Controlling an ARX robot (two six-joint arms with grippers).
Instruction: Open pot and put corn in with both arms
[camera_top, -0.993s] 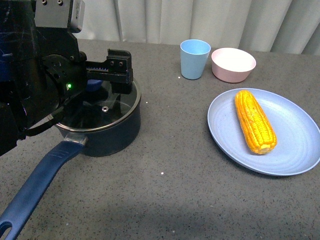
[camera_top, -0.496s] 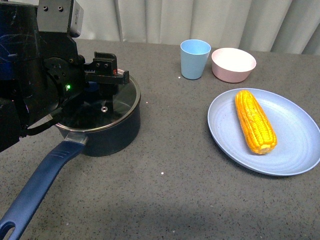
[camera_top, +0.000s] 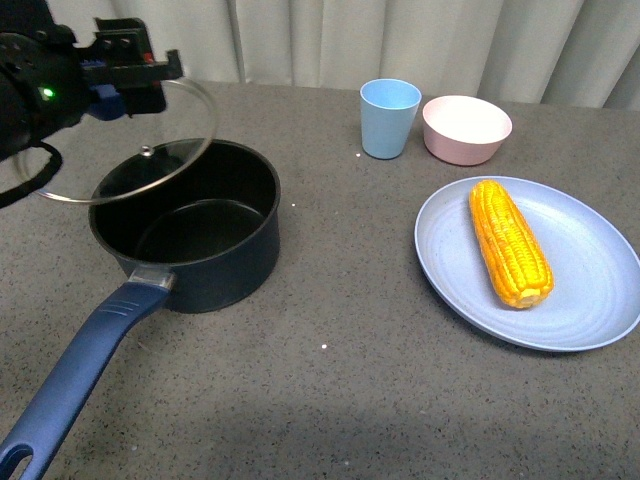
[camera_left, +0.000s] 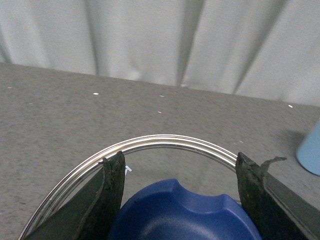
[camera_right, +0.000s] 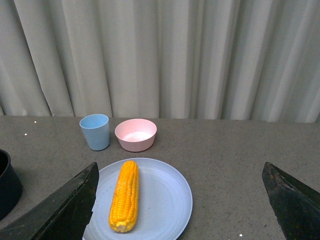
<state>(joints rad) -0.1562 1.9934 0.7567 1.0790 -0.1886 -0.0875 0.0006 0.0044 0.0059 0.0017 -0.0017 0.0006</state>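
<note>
Pot (camera_top: 190, 235) sits open on the worktop (camera_top: 350, 390), with the lid (camera_top: 120, 165) tilted just above its rim.
Left fingers (camera_left: 112, 190) squeeze the blue knob (camera_left: 185, 212); a loose hold could drop the glass lid. Right fingers (camera_right: 70, 205) are spread wide and empty. The corn (camera_top: 510, 242) lies on the plate (camera_top: 590, 305) and could roll if pinched badly.

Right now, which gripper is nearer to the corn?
Right. The right gripper, jaws open, faces the corn lying on the plate just ahead. The left gripper is on the far side of the pot, shut on the lid.
</note>
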